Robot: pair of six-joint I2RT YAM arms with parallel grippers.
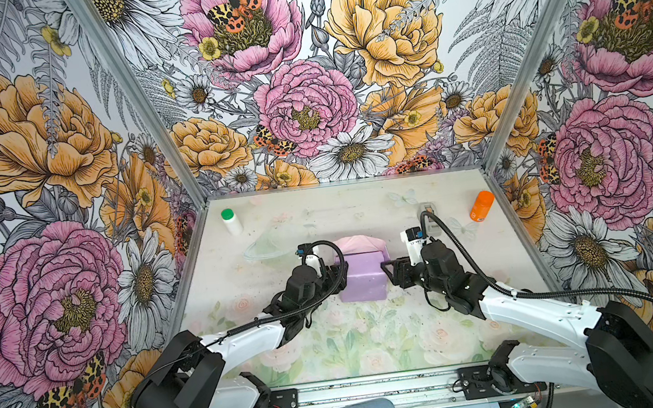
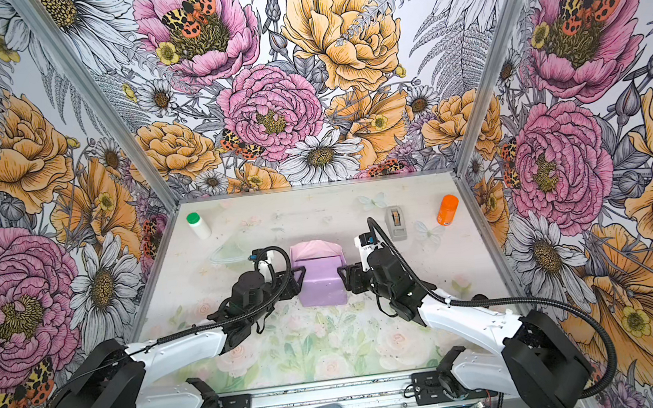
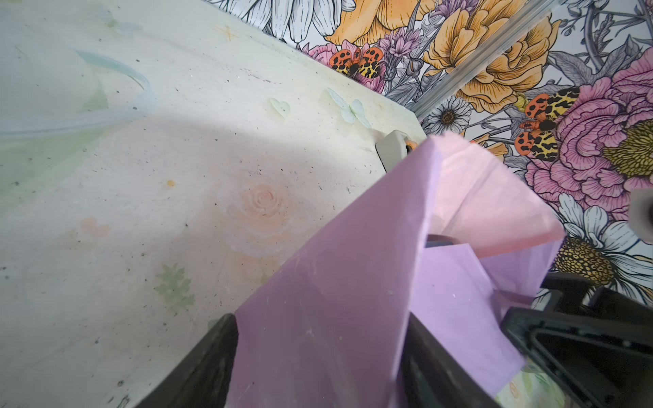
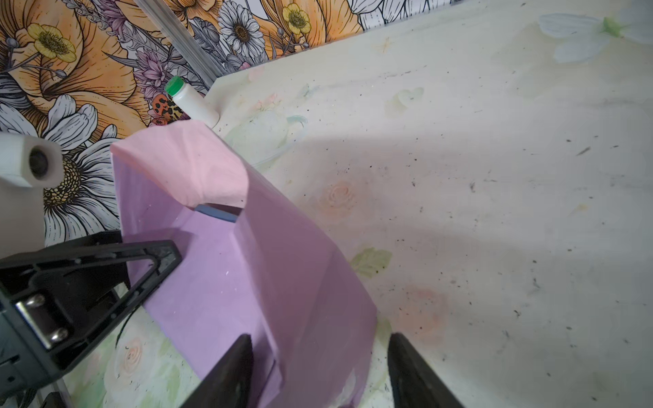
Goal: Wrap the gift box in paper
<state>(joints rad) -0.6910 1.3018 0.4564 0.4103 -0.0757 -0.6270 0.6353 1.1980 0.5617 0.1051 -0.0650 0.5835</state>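
Sitting mid-tabletop is one gift box, nearly all covered by one lilac-pink sheet of paper; only a blue sliver shows under a raised flap. Two grippers flank it. The left gripper has paper filling the gap between its jaws; whether they pinch, I cannot tell. The right gripper has jaws spread, one clear of the paper. Behind stand one green-capped white bottle, one orange bottle and one grey tape dispenser.

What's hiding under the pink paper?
A blue box. Only a small strip of it peeks through a gap in the paper; the rest is covered.
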